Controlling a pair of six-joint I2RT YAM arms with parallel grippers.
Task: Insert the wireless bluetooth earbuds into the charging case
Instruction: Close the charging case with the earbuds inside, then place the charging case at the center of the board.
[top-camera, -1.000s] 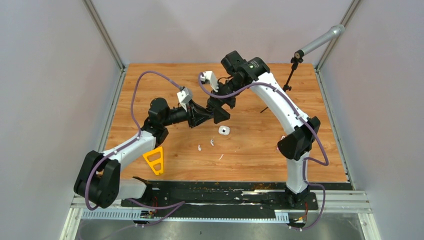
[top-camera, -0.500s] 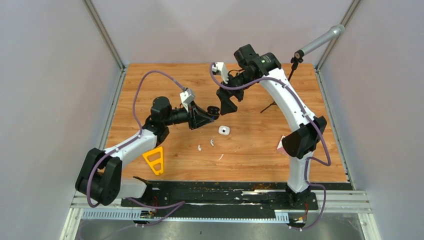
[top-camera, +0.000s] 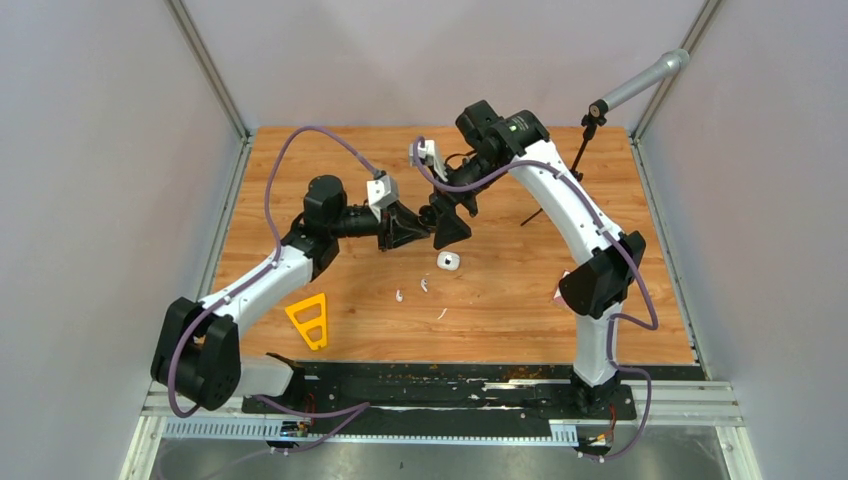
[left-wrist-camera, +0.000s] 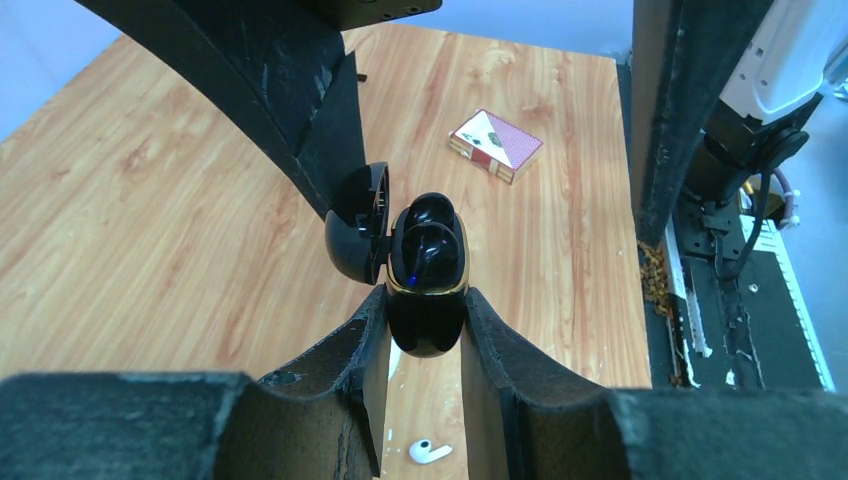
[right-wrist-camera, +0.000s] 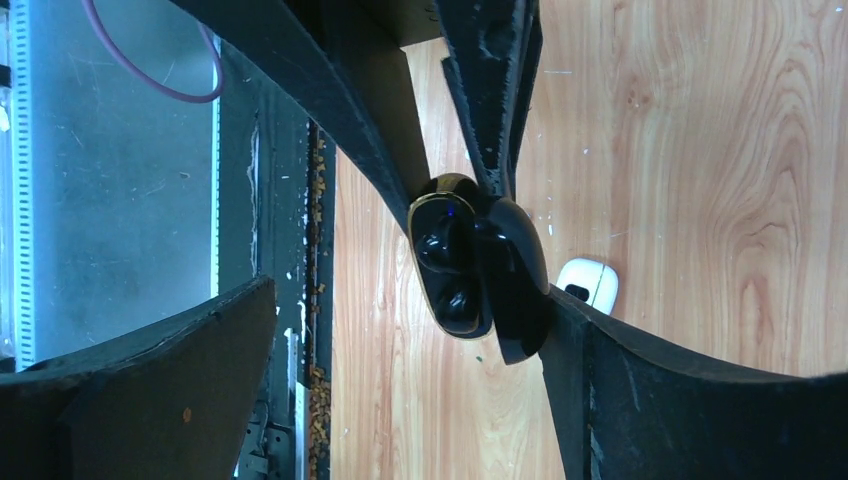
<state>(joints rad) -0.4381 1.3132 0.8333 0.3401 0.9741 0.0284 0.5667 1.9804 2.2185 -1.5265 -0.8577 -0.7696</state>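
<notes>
Work half done: left fingers clamped the black case, black earbuds apparently seated; right fingers gaped empty; white earbuds lay uncased.

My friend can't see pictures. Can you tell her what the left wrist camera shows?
The left gripper pinches an open black charging case with two black earbuds sitting inside, its lid open on the left. Beneath it is a wooden table with a red card box and one loose white earbud.
</notes>
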